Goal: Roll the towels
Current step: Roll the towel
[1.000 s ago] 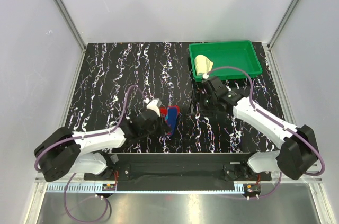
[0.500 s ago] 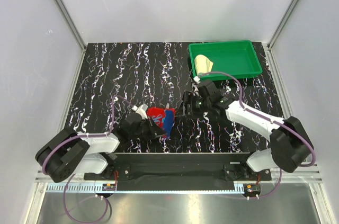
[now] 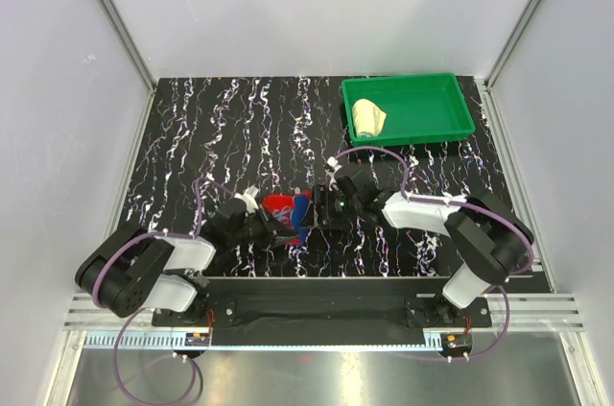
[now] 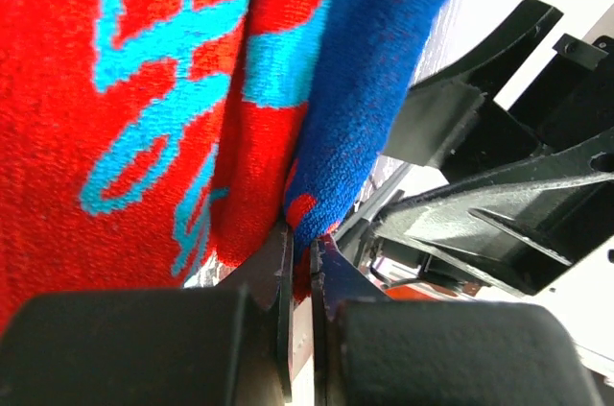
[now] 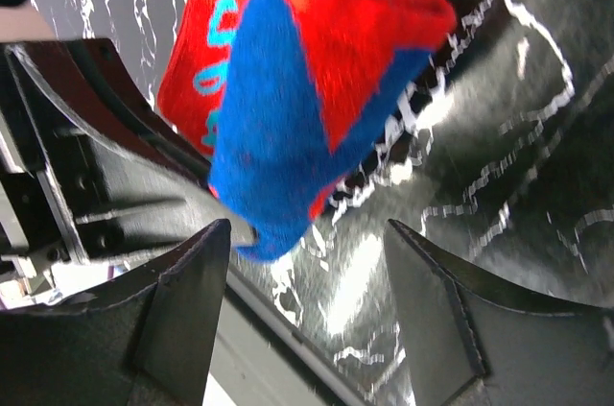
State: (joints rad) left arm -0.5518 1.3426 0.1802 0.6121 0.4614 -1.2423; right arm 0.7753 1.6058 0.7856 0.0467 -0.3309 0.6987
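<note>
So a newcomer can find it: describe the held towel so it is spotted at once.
On the black marbled table, look near the middle of its front edge. There the left pincer pinches a red towel with teal patterns and a blue part; the other towel is pale yellow and lies in the green tray.

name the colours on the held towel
The towel is red with teal marks and blue; left wrist view.

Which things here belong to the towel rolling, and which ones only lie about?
Job: red towel, pinched by the shut left tool; pale yellow towel; open right tool.
Lying about: green tray, holding the yellow towel; patterned table.
</note>
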